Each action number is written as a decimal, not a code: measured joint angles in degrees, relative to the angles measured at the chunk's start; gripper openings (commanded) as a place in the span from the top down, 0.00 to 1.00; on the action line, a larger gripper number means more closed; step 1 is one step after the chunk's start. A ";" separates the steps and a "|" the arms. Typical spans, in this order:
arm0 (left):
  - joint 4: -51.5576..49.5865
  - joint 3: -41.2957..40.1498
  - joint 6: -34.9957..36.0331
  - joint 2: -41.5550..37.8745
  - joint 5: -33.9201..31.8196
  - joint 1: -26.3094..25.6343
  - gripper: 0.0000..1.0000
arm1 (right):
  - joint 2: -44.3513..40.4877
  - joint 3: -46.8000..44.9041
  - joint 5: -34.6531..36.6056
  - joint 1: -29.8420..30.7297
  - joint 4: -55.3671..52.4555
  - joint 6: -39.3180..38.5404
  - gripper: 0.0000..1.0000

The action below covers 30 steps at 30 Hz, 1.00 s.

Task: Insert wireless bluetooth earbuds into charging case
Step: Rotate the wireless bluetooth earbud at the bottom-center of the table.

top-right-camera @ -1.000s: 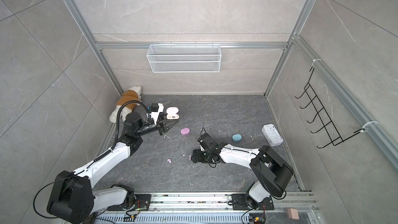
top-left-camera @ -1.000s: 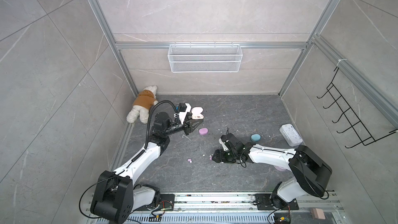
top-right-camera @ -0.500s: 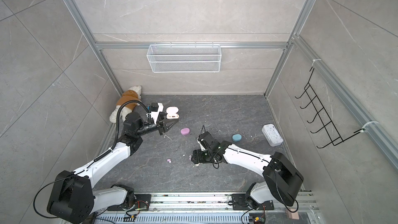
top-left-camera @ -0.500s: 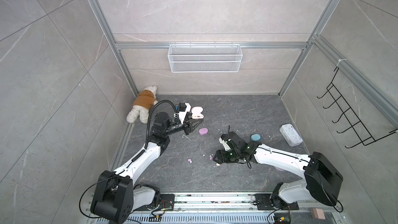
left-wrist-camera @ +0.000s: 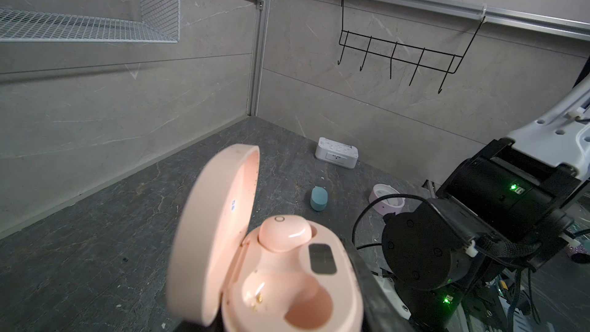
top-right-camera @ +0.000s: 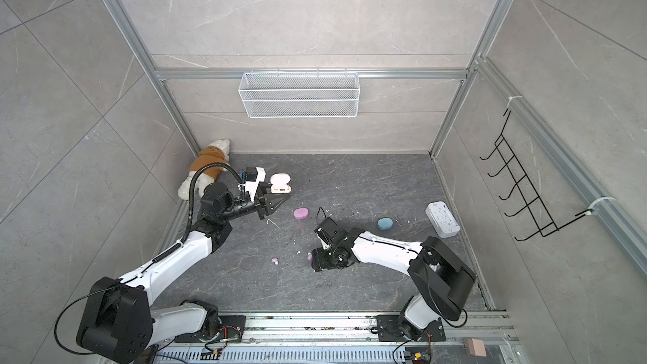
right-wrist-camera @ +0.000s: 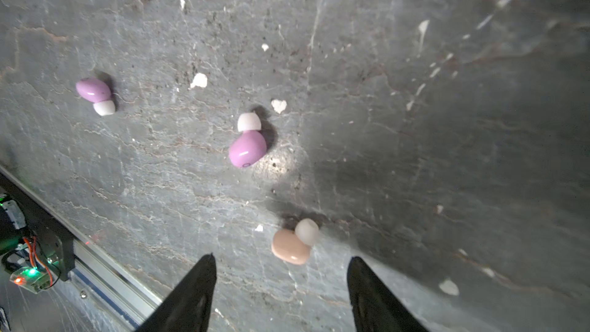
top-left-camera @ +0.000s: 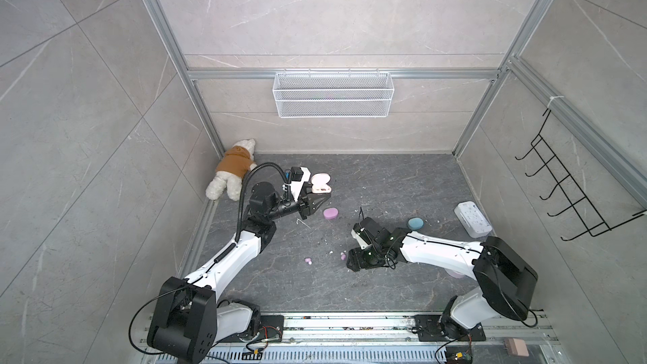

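Closing on the peach earbud [right-wrist-camera: 289, 249] is the step in hand, as I judge it. The right gripper [right-wrist-camera: 281, 257] hangs low over the worktop [right-wrist-camera: 415, 122] with its jaws apart and empty, and the bud lies just ahead of the gap between the fingertips, a little off centre. Doing this well means centring first, so that both fingers meet the rounded peach body together rather than the soft white tip, which would likely squash and let the bud pivot. It looks small and smooth, so a slow, light close low on the body seems wise. A glancing touch could flick it toward the lilac earbud [right-wrist-camera: 247, 148] lying near it among white crumbs [right-wrist-camera: 199, 80]. The left gripper [top-left-camera: 317, 202] is clamped on the open peach charging case [left-wrist-camera: 287, 282], seemingly raised off the worktop with its lid up. One peach bud [left-wrist-camera: 284, 234] already sits in the case, and the neighbouring socket [left-wrist-camera: 300, 301] is empty. Carrying the picked bud there calls for matching its tip to that hollow.
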 measured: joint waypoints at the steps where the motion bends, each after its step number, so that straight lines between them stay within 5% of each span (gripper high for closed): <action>1: 0.00 0.00 0.00 0.00 0.13 0.00 0.77 | 0.50 0.00 -0.26 -0.02 0.68 -0.22 0.30; 30: -0.02 0.00 0.00 0.00 0.35 0.00 0.77 | 1.62 -1.33 -4.35 0.79 4.17 -3.32 0.31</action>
